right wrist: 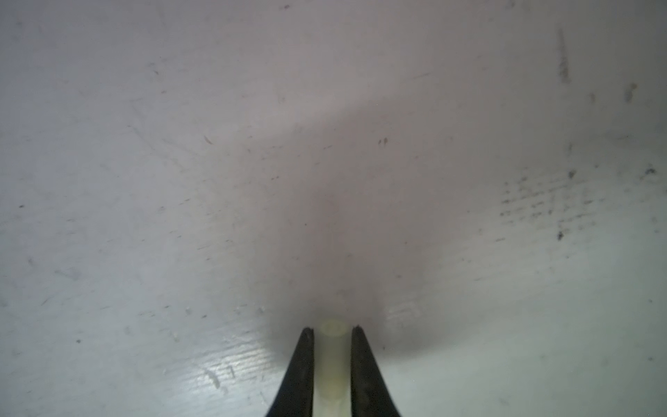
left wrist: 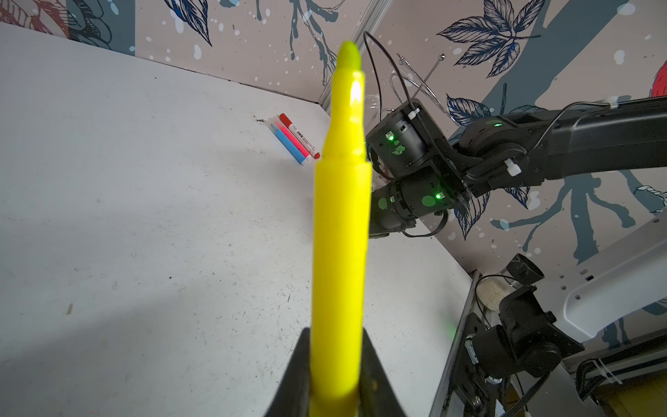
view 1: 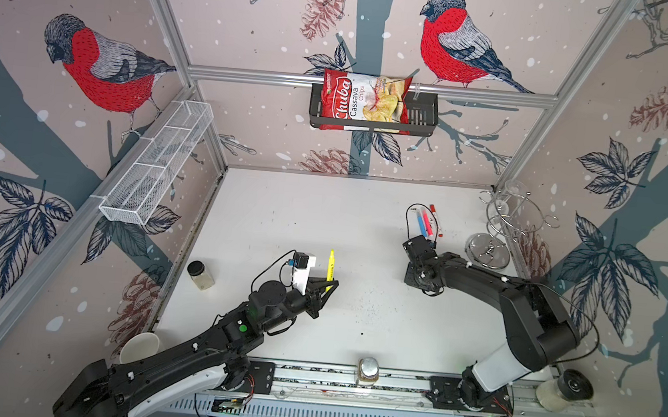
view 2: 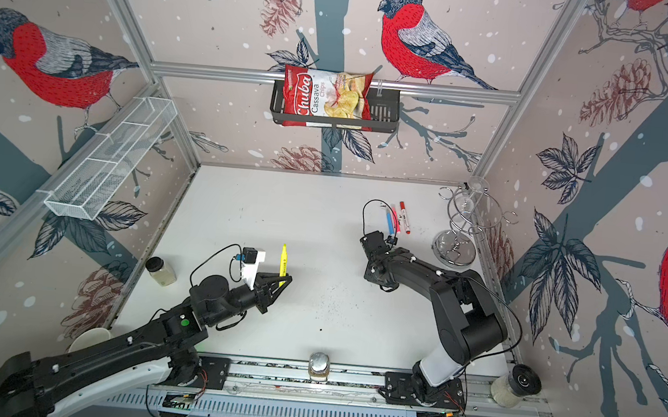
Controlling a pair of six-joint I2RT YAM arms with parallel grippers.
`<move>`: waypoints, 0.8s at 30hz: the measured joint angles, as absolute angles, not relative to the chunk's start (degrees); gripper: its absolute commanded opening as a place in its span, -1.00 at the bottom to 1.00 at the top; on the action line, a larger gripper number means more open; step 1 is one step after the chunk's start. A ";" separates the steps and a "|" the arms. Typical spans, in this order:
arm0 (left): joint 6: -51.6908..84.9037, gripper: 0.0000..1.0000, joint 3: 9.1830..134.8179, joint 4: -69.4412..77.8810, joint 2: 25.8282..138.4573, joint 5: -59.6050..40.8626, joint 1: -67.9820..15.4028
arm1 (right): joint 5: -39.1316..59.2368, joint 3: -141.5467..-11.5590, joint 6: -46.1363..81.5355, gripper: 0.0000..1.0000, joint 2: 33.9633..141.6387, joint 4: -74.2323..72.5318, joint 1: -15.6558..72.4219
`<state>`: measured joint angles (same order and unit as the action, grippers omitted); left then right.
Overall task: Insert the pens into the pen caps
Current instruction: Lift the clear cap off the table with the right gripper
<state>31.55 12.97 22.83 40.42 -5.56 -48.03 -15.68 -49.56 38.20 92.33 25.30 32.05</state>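
Jaws of the left gripper (left wrist: 336, 334) are closed on the lower barrel of the yellow pen (view 1: 331, 264), which is held clear of the table (view 1: 306, 215) with its bare tip aimed toward twelve o'clock in both top views. Jaws of the right gripper (right wrist: 332, 330) are closed on a translucent pen cap (right wrist: 332, 348), held low over the table at about three o'clock from the left gripper. A ringed end of the cap shows at the fingertips; whether that is its open mouth cannot be told.

Just beyond the right wrist, at its twelve o'clock, the blue pen (view 1: 422, 224), pink pen (view 1: 428, 223) and white pen (view 1: 436, 222) lie side by side. They seem to be capped, though that is too small to confirm.

The step in hand is judged to be the grasp of the last cap. Next, the cap needs to be raised, its mouth turned toward the yellow tip, both axes lined up, and the two pressed together.
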 measured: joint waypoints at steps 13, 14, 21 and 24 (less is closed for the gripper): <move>31.57 -1.00 13.02 24.77 44.18 -7.33 -48.51 | -9.67 -50.70 34.44 -0.95 78.70 21.58 36.34; 31.57 -1.00 13.02 25.17 44.49 -7.42 -48.73 | -8.45 -50.11 34.20 -0.95 76.58 20.27 36.64; 31.70 -1.00 13.02 28.97 48.66 -7.88 -51.83 | 0.12 -43.79 32.73 -0.90 62.61 9.65 37.47; 31.75 -1.00 13.02 31.18 51.00 -8.16 -53.32 | 3.86 -41.41 32.69 -0.89 58.02 4.78 37.63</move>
